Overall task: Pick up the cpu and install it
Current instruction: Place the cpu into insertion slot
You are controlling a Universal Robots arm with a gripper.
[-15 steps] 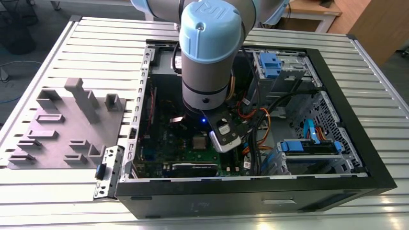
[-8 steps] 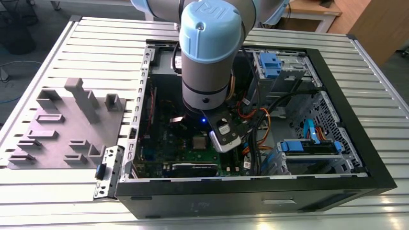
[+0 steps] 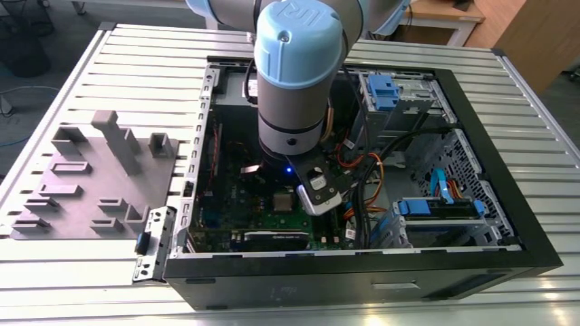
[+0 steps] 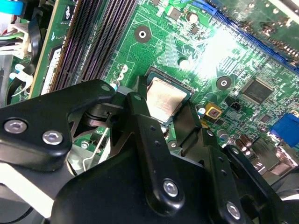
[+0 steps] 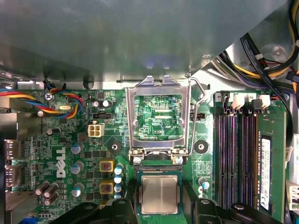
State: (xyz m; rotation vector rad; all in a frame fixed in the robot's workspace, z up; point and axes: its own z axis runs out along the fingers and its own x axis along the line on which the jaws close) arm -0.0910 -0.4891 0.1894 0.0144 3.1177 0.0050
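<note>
Squarely in the socket lies the cpu, flat, with its pale silvery top up. The gripper has its jaws clamped on two opposite edges of it; in both wrist views a black finger sits tight against each side, and no gap shows between finger and chip. Just beyond the socket's hinge edge the shiny frame is swung open and back, and green circuitry shows through its window. Its thin wire lever is raised beside it. All this sits on the green board, where yellow-capped parts and small round capacitors cluster on one side of the socket. On the other side long dark memory slots run, near the frame but apart from it. Red, blue and yellow cables cross a far corner of the board. In the exterior view the arm reaches straight down into the open black case, which lies on its side on the slatted metal worktop. On the exterior view's left of the case, just beside it, rests the grey moulded tray.
</note>
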